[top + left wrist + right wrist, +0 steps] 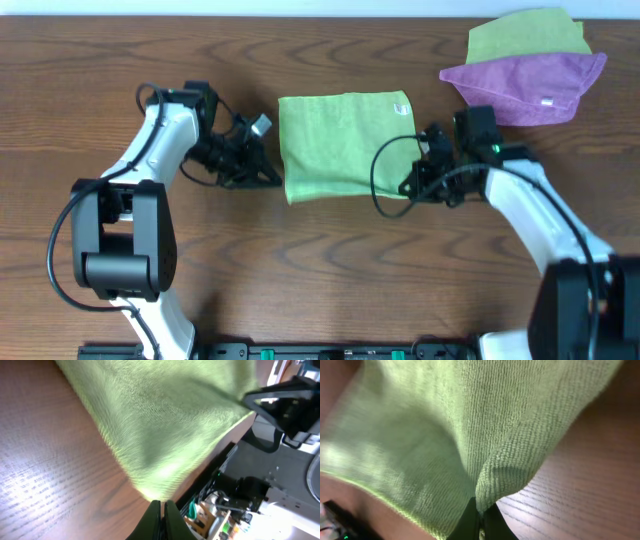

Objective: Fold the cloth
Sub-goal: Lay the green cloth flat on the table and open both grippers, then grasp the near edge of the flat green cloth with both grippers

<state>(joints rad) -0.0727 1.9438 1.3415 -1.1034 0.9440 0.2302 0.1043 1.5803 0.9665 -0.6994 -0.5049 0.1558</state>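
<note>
Overhead, a brown wood-grain bench (80, 70) fills the view, with a thin pale strip of the room along the top edge. At left, a white and black arm (150, 150) reaches toward the middle. The left end effector (274, 179) has its fingers pressed together, holding nothing, just beside the near left corner of the cloth (340, 145). The left wrist view shows those dark fingers (155, 517) close to the blurred green corner, and past the bench edge a dim clutter of equipment and cables.

The cloth, lime-green, lies as a flat rectangle at the bench's centre, between the two arms, with a small white tag (398, 108) near its far right corner.

The right end effector (408, 188) sits at the near right corner, fingers closed on a ridge of fabric, seen close in the right wrist view (490, 480).

At the far right corner, well apart, a purple cloth (530, 85) lies partly over a second green cloth (525, 38).
</note>
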